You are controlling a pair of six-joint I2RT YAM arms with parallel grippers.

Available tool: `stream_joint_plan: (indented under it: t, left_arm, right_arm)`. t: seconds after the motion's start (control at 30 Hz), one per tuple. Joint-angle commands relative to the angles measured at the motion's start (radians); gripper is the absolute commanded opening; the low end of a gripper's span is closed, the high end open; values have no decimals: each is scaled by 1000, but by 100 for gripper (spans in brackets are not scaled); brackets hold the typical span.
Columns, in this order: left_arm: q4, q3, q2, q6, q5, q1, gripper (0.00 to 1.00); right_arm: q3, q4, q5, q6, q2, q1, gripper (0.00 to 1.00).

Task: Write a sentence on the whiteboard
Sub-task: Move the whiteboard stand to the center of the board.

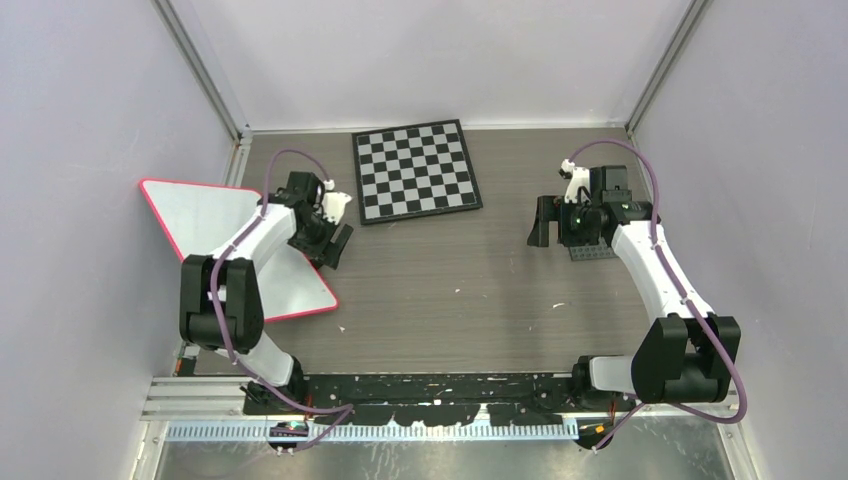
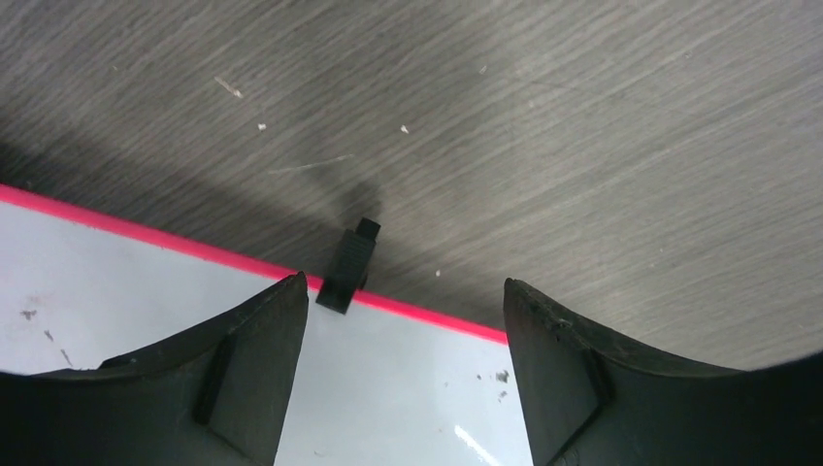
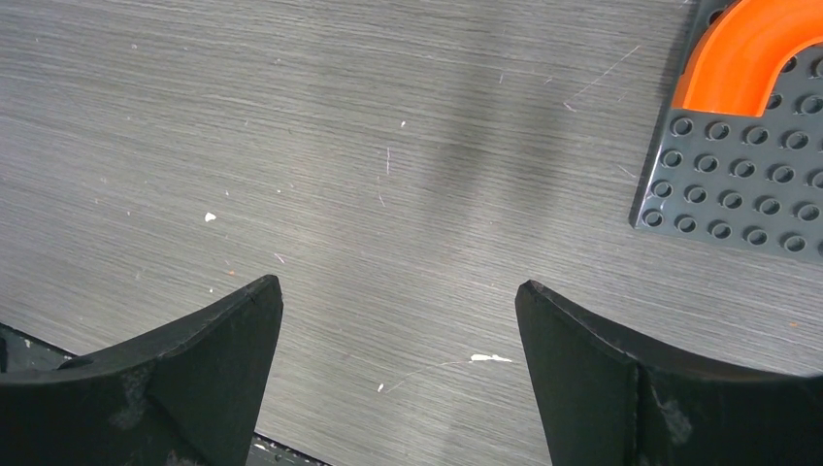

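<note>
On the left of the table [image 1: 450,290], from near the arm bases out to mid-depth, the whiteboard [image 1: 205,215] lies at an angle, its far-left corner close to the wall. Its face is white with a few dark specks inside a thin red-pink rim [image 2: 146,233]. The left gripper [image 2: 403,291] hangs over the board's right edge with fingers well apart and nothing between them. A small black clip [image 2: 349,267] on the rim sits just beyond the left fingertip; whether the fingers touch the board cannot be told. Across the table at about the same depth, the right gripper [image 3: 398,286] is spread wide over bare wood grain, gripping nothing. Just to its right a grey studded plate [image 3: 747,184] carries a curved orange piece [image 3: 747,49]. Farthest back, near the middle of the rear wall, lies a black-and-white chequered board [image 1: 415,170].
</note>
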Motion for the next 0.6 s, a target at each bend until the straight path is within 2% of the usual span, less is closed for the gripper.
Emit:
stream_joint_plan:
  t: [0.0, 0.3, 0.57]
  left_arm:
    - [115, -15, 26, 30, 15, 12, 74]
    - [141, -10, 106, 49, -38, 25, 60]
    - [117, -107, 26, 99, -31, 27, 52]
  right_arm:
    - [-6, 20, -4, -14, -28, -2, 94]
    - [-11, 19, 2, -17, -30, -2, 94]
    - [-12, 19, 2, -18, -25, -2, 94]
